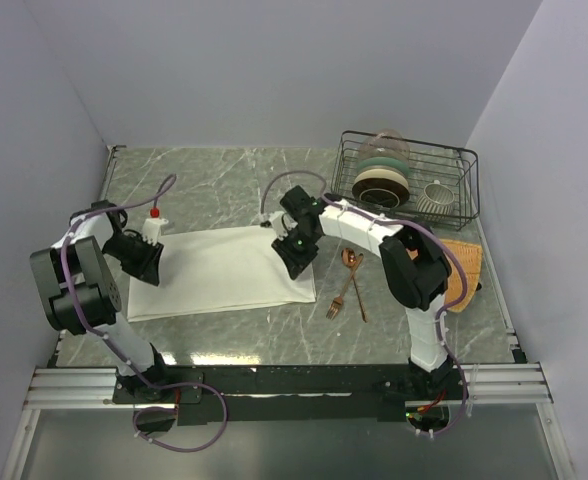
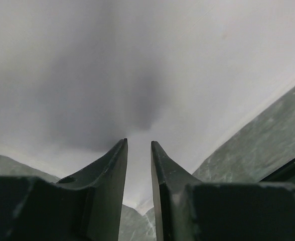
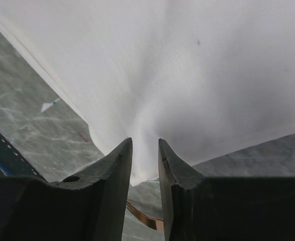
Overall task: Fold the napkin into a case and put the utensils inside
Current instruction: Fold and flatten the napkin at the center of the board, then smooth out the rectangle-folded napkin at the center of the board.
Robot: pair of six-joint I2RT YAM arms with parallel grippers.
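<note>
On the marbled surface in front of you, the napkin lies flat as a broad cream-white rectangle. It is folded over but not yet narrowed to a case, and its long sides run left to right. Your two arms reach in to its short ends, one at each.

At the left end, your left tool sits low over the cloth. Its fingers stand only a narrow gap apart, and white fabric shows in that gap, shadowed and slightly puckered just beyond the tips. You cannot tell from the wrist view whether the cloth is pinched or only lying between them.

At the right end, your right tool is set the same way: a narrow gap, with the napkin's edge running down into it and faint creases drawing toward the tips. Whether it grips is again unclear.

The fork and the spoon lie crossed on the bare surface just right of the napkin, outside it and touching neither tool.

Further right an orange mat lies partly under your right arm. A wire dish rack holding plates stands at the far right. A small white mount with a red tip sits on top of your left tool.
</note>
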